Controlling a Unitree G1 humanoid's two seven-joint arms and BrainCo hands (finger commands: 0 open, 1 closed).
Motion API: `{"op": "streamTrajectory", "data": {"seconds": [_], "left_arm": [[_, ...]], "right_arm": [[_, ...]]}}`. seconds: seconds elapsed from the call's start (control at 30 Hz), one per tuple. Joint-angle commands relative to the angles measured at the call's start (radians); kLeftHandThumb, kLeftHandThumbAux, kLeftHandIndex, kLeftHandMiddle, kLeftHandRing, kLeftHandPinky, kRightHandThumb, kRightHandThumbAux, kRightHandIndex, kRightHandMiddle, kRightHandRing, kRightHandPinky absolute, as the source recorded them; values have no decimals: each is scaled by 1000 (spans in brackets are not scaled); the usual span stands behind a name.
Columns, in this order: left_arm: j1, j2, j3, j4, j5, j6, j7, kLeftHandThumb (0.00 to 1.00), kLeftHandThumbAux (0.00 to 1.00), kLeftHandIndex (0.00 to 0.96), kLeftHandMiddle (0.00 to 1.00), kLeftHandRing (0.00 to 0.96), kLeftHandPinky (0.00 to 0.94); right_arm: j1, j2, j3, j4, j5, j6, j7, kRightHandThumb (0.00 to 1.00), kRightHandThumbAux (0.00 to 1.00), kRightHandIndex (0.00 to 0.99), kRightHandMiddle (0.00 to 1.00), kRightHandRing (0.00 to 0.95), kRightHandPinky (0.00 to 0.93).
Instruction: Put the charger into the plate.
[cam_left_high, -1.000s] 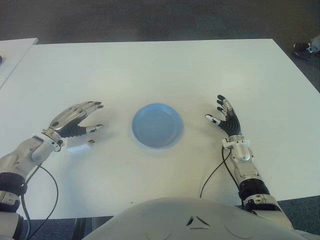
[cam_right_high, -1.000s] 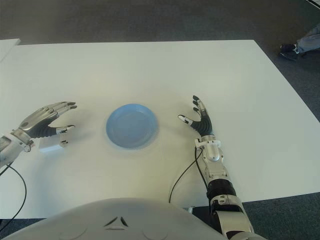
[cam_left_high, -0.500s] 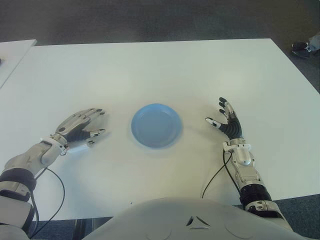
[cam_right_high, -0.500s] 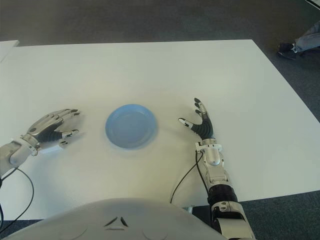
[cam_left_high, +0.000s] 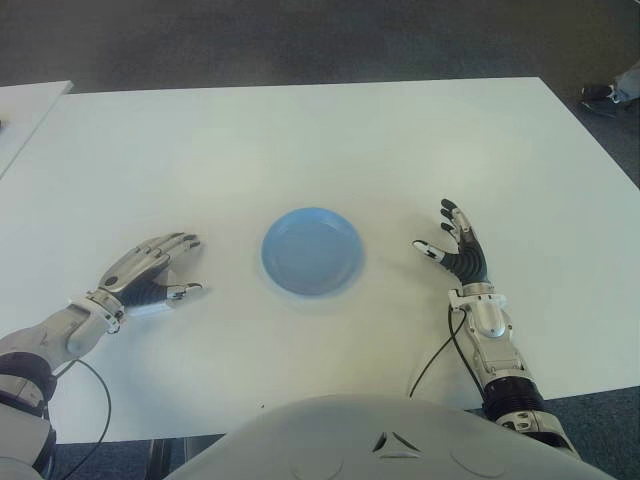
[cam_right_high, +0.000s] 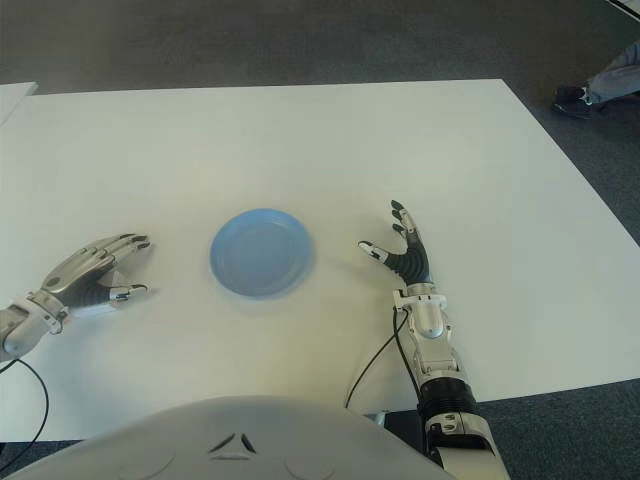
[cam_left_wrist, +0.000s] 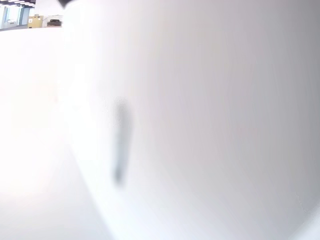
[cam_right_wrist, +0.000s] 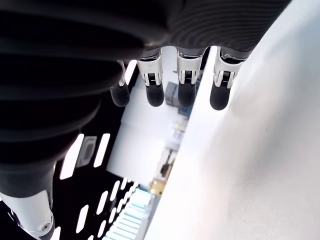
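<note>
left robot hand (cam_left_high: 145, 273) over charger (cam_left_high: 150, 304) | plate (cam_left_high: 312, 250) empty

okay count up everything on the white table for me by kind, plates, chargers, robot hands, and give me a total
Plates: 1, the blue plate, nothing in it.
Chargers: 1, the white charger, mostly covered by the left hand.
Robot hands: 2, the left hand left of the plate over the charger, and the right hand right of the plate, fingers spread, holding nothing.
Total: 4, all over the table.
</note>
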Motion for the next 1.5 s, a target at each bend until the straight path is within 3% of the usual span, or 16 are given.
{"op": "streamTrajectory", "data": {"seconds": [0.03,0.7,1.5], "left_arm": [[43,9,-42,56,30,10,-12,472,133,0,0,0,79],[66,54,-54,44,-21,-33,-43,436,136,0,0,0,26],[75,36,-65,39,4,1,41,456,152,0,0,0,13]], "right_arm": [[32,7,9,35,-7,45,6,114,662,0,32,67,132],[-13,4,40,77,-26,53,12,149,645,0,31,78,160],[-31,12,59,89,-28,80,9,164,638,0,38,86,163]]}}
